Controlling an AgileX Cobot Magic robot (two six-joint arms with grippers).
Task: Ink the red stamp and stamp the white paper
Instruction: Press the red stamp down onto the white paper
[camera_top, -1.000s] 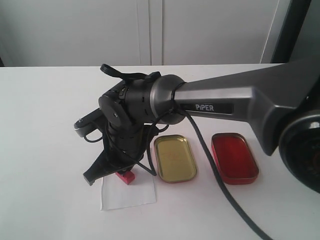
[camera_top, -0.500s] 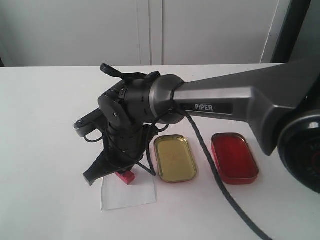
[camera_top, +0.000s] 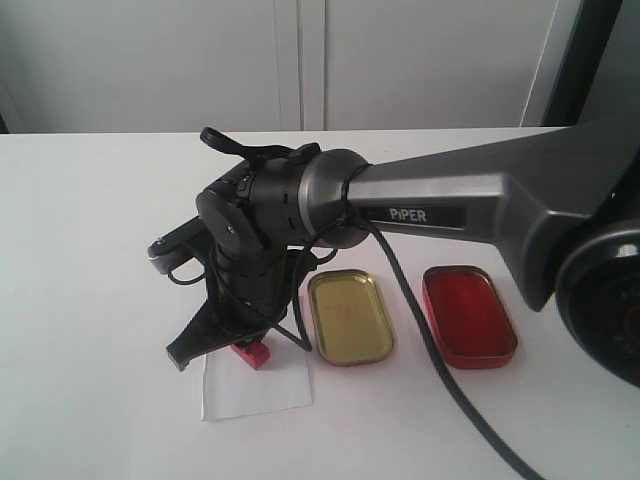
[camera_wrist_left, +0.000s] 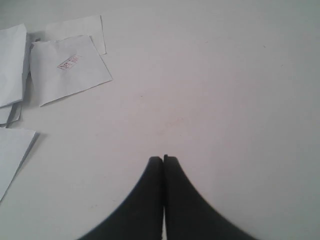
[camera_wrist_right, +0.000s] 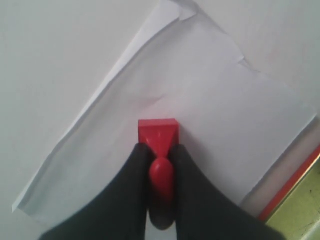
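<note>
Right gripper (camera_wrist_right: 159, 151) clamps our red stamp (camera_wrist_right: 157, 131) by its knob, twelve o'clock on white paper (camera_top: 262, 388); we judge it light, rigid; left gripper (camera_wrist_left: 163, 159) closed, empty.

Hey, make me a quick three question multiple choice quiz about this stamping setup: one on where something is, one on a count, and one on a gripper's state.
1. Where is the red stamp?
A. On the white paper
B. On bare tabletop
C. Raised high above the table

2. How many tins lie beside the paper?
A. One
B. Two
C. Four

3. What state is the left gripper in?
A. Wide open
B. Shut on nothing
C. Shut on a sheet

Answers:
1 A: the right gripper holds the stamp by its knob, with the base down on the sheet.
2 B: a gold tin and a red tin show in the exterior view.
3 B: its fingertips meet, with nothing held between them.
</note>
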